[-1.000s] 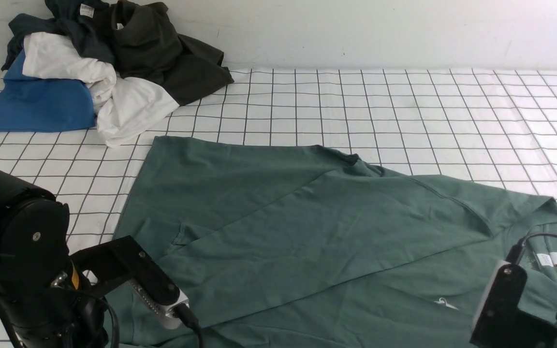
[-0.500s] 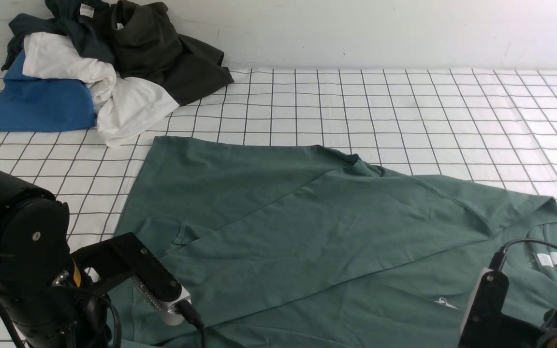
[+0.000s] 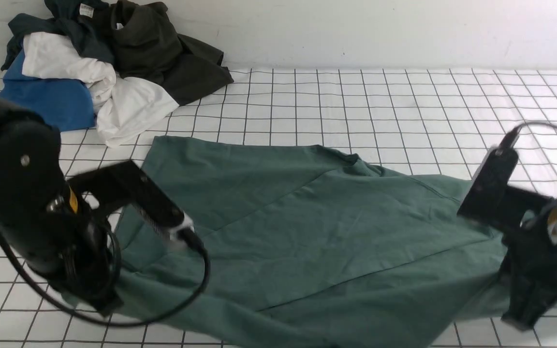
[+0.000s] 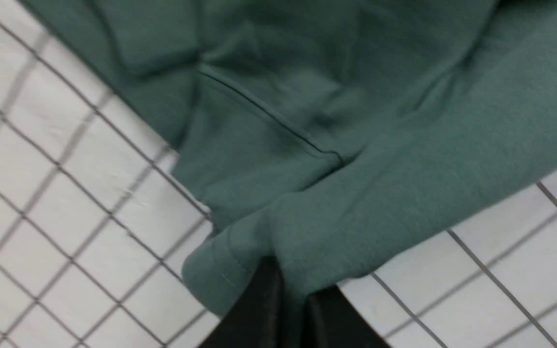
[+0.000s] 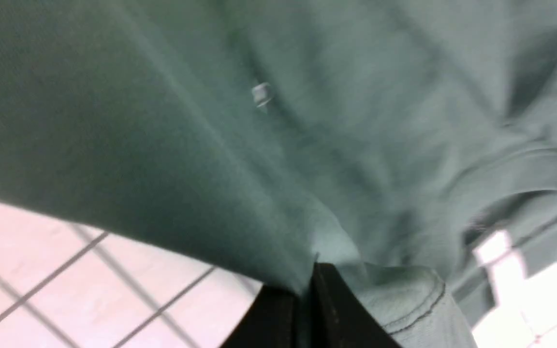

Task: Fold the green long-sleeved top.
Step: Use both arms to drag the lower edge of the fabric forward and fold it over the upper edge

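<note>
The left gripper (image 4: 290, 285) and right gripper (image 5: 307, 282) pinch the green long-sleeved top (image 3: 307, 232) (jaws closed on fabric). A checked cloth (image 3: 404, 106) lies beneath.

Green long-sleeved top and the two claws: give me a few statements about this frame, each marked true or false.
1. The left claw is shut on an edge of the green long-sleeved top. True.
2. The right claw is open and clear of the top. False: it is shut on the fabric, near the neckline.
3. A pile of clothes lies at the far left. True.
4. That pile holds a red garment. False: it shows blue, white and dark pieces.
5. The top lies on bare wood. False: it lies on a gridded white cloth.
</note>
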Available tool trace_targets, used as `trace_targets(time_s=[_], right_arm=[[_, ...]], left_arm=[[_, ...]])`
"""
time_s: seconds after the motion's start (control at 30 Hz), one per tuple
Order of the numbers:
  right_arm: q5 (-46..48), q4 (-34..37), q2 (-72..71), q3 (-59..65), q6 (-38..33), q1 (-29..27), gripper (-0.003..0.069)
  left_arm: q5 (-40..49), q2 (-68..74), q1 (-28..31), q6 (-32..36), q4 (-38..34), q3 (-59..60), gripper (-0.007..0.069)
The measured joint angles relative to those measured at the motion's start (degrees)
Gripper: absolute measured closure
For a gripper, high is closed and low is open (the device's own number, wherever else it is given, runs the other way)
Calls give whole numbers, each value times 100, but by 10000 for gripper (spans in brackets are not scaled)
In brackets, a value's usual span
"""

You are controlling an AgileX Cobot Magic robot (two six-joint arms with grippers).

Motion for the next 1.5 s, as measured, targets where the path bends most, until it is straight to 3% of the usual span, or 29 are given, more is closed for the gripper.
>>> trace_targets(time_s=[0.33,0.7,0.97,1.07,1.2,1.3,1.4,1.5], right_arm=[[317,1131,1264,-2084,-772,-1134,648],[408,1235,3555,-4429,-654,-1557,648],[408,1118,4573,-5408,-461,-1681,643],[316,1100,4901,-5652,-276,-1738,607],[117,1036,5035,-5684,-63,-1808,503],[20,959,5057,-5710,218,-1860,420],[196,808,5049,-5902,739,-1962,316],[444,808,4986,-5983,895,-2034,289]], left_arm=[[43,1312,1023,453,30,-2202,611],[-69,3908,1141,759,185,-4840,611],[-477,5070,1193,550,190,-5802,611],[-722,5339,1262,449,0,-5859,599],[-855,5475,1339,413,-196,-5866,552],[-928,5508,1363,409,-208,-5876,496],[-894,5472,1374,159,-227,-5892,375],[-715,5416,1374,-86,-258,-5979,317]])
